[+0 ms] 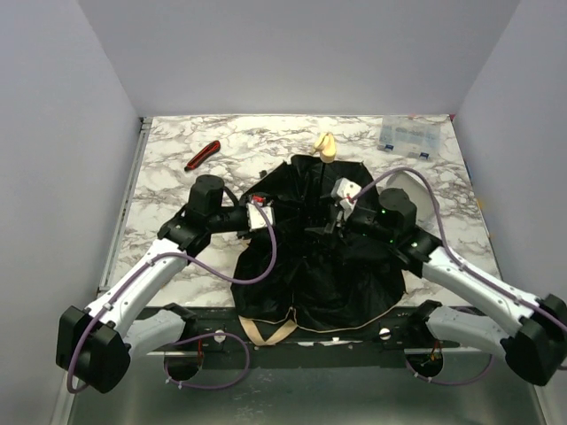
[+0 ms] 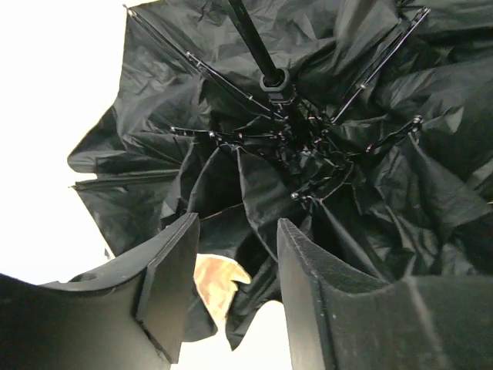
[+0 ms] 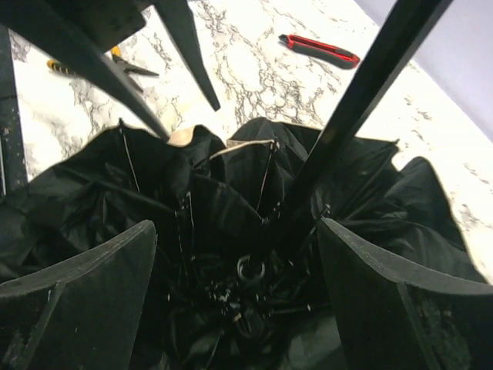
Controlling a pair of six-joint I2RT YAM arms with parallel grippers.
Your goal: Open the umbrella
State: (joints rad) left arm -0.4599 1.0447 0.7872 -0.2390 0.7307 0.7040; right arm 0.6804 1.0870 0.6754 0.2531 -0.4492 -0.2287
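Umbrella (image 1: 337, 283): one; red cutter (image 1: 202, 156): one.

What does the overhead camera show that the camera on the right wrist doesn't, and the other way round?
Only the overhead view: most of the left arm, most of the right arm, the cream handle and a clear plastic box at the far right corner. Only the right wrist view: the thin ribs and hub deep inside the canopy, framed by that arm's open jaws. Both: the umbrella with its black lining, the red-and-black tool and the marble table.
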